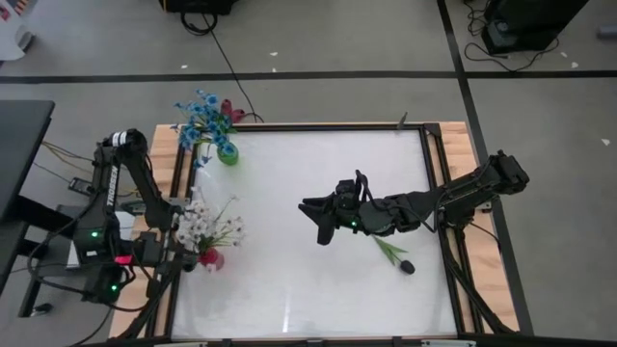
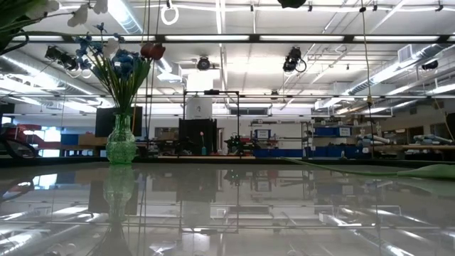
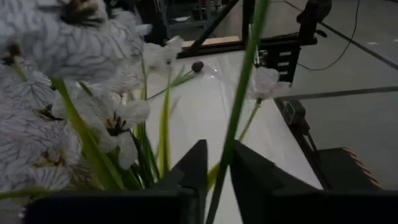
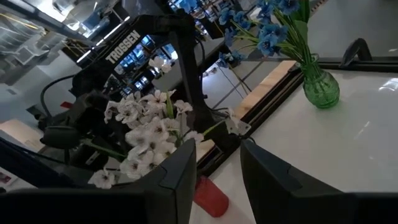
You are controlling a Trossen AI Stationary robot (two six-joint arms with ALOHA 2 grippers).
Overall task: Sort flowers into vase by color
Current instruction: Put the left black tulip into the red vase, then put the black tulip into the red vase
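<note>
The left gripper (image 3: 214, 177) sits at the table's left edge, right beside the white flowers (image 1: 204, 224) bunched in a red vase (image 1: 210, 258). Its two dark fingers (image 3: 193, 168) stand slightly parted with a thin green stem (image 3: 239, 99) running up through the gap; whether they press on that stem cannot be told. The white blooms crowd close on one side of this gripper.

Farther from it, near the table's far left corner, the blue flowers (image 1: 202, 118) stand upright in a green glass vase (image 1: 228, 153), with one dark red head among them.

Toward the middle of the white table (image 1: 289, 289) hovers the right gripper (image 1: 323, 224), its fingers (image 4: 180, 168) spread apart with nothing between them, facing the white bunch. Just behind this gripper, under its arm, a dark-headed flower (image 1: 397, 258) lies flat on the table, stem pointing back toward the gripper.
</note>
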